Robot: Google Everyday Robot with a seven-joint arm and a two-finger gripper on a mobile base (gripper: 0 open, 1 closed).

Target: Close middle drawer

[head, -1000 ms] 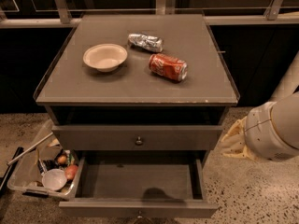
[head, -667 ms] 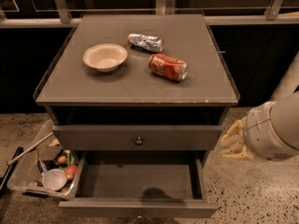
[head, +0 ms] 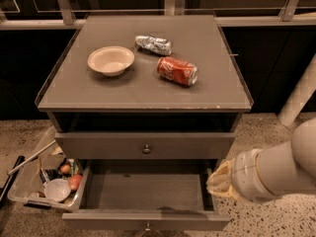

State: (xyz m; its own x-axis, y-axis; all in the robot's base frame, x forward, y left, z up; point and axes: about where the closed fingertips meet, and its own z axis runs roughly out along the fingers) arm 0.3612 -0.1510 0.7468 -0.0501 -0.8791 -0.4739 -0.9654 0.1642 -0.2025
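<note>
The middle drawer is pulled out wide below the cabinet's upper drawer front. Its inside is plain grey and holds nothing, and its flat front with a small knob sits at the bottom edge of the view. My gripper comes in from the right on a thick white arm with a tan cover at the wrist. It is at the drawer's right side wall, near the back corner. The lowest drawer is hidden.
On the cabinet top lie a cream bowl, a crushed silver can and a red soda can on its side. A clear bin with fruit and a cup stands on the floor at the left. A white post stands at the right.
My arm has moved down and to the left, bringing the gripper from beside the upper drawer front to the open drawer's right wall. The drawer has not moved.
</note>
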